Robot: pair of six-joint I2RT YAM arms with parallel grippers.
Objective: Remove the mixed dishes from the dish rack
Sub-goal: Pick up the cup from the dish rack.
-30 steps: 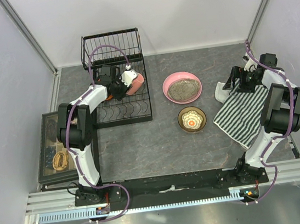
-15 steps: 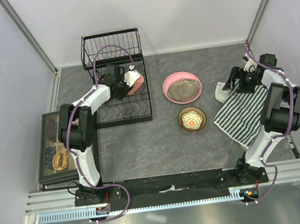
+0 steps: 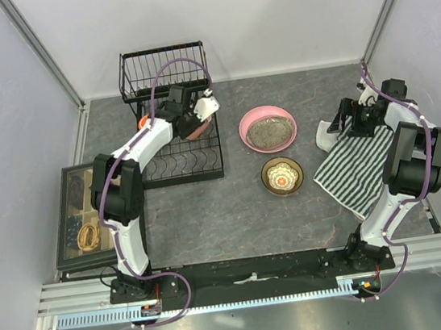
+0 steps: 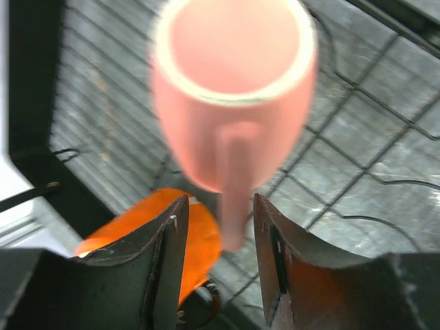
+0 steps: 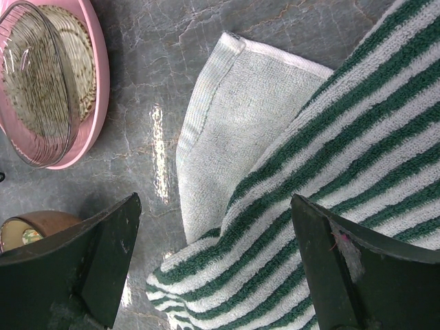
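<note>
The pink mug [image 4: 234, 82] was seen over the slotted base of the dish rack [image 4: 357, 158], just beyond the tips of the left fingers [image 4: 168, 261]. Its mouth was turned towards the wrist camera and its handle [image 4: 232, 192] ran down into the gap between the fingers. Whether the mug rested on the wires or was lifted could not be told.

The left fingers were held part-spread, astride that handle. A gap was seen beside the finger at the left of the wrist view, so no pinch was shown. Contact with the other finger could not be made out through the blur. The straddle was judged to be set for closing on the handle, the mug's one narrow part.

The orange mug [image 4: 158, 234] lay below the finger at the left of the wrist view, lower in the rack, and was judged to be left for a later pick.

Out on the worktop [image 3: 212, 223], well apart from the left fingers, stood the pink dish [image 3: 267, 129] and the tan-brown bowl [image 3: 266, 177]. The small white patterned bowl [image 3: 284, 174] was nested in the tan-brown bowl.

The right fingers [image 5: 89, 268] were spread wide over the striped cloth [image 5: 344, 158], with nothing held. They were judged to be parked there, clear of the left arm's reach.
</note>
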